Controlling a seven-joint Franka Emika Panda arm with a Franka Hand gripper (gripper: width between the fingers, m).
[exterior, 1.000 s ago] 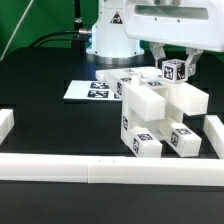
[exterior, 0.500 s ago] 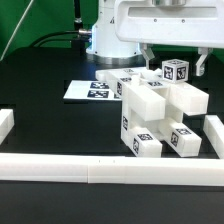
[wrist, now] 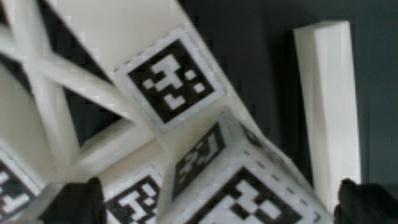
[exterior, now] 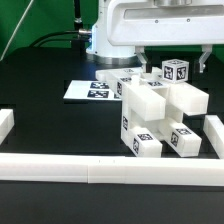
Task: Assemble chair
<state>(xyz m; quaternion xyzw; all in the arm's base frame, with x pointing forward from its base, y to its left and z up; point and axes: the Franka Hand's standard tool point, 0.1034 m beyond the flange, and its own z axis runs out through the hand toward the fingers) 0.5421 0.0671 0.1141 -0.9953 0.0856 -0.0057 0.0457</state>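
Observation:
The chair [exterior: 158, 115] stands as a blocky white cluster of tagged pieces at the exterior view's right of centre. Its topmost tagged block [exterior: 176, 71] sits on the cluster. My gripper [exterior: 173, 62] hangs over that block with its jaws wide apart, one dark finger [exterior: 144, 60] on each side and neither touching it. In the wrist view the tagged faces of the chair [wrist: 169, 80] fill the picture, and my gripper [wrist: 221, 205] is open, its fingertips [wrist: 80, 202] clear of the block between them.
The marker board [exterior: 92, 90] lies behind the chair toward the exterior view's left. White border bars run along the front [exterior: 100, 168], the left [exterior: 5, 125] and the right [exterior: 213, 135]. The robot base [exterior: 108, 35] stands at the back.
The jaws have spread from close against the top block to wide open, letting it go. The gripper has stayed in place; the block stays on the chair.

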